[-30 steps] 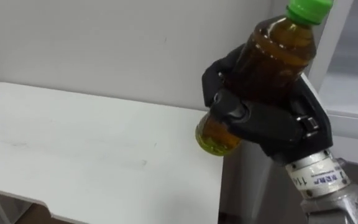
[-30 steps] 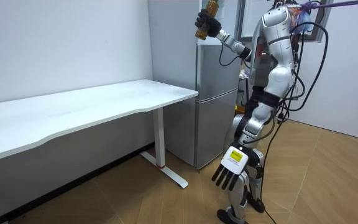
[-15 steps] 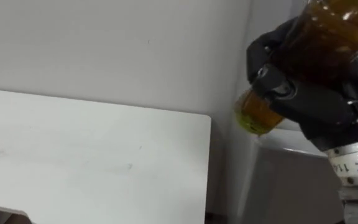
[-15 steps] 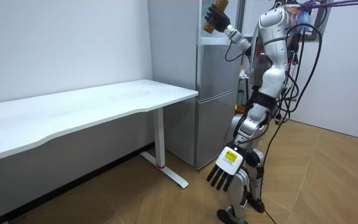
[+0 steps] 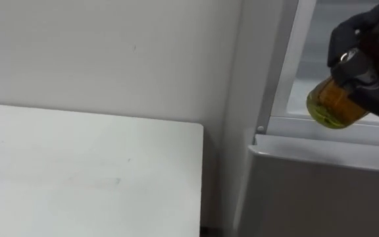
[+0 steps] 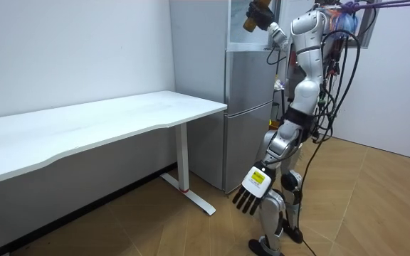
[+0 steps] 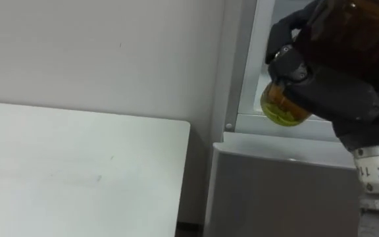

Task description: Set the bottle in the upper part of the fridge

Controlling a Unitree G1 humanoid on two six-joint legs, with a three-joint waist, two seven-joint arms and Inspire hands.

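Observation:
A brown bottle (image 7: 283, 104) with a yellow-green base is tilted in my right hand (image 7: 337, 82), whose dark fingers are curled round it. I hold it high at the open upper fridge compartment (image 5: 311, 62), with its base (image 5: 333, 106) just above the compartment's lower sill. In the room view the bottle (image 6: 253, 17) and right hand (image 6: 264, 13) are raised at the top of the grey fridge (image 6: 249, 107). My left hand (image 6: 252, 192) hangs beside my leg, fingers straight.
A white table (image 5: 77, 171) stands left of the fridge against the wall, its corner close to the fridge side. The closed lower fridge door (image 5: 321, 191) is below the bottle. In the room view I stand upright on the wooden floor (image 6: 376, 206) in front of the fridge.
My right hand has carried the bottle from over the table's corner across to the open upper compartment. The eye views have swung right toward the fridge. My left hand swung slightly.

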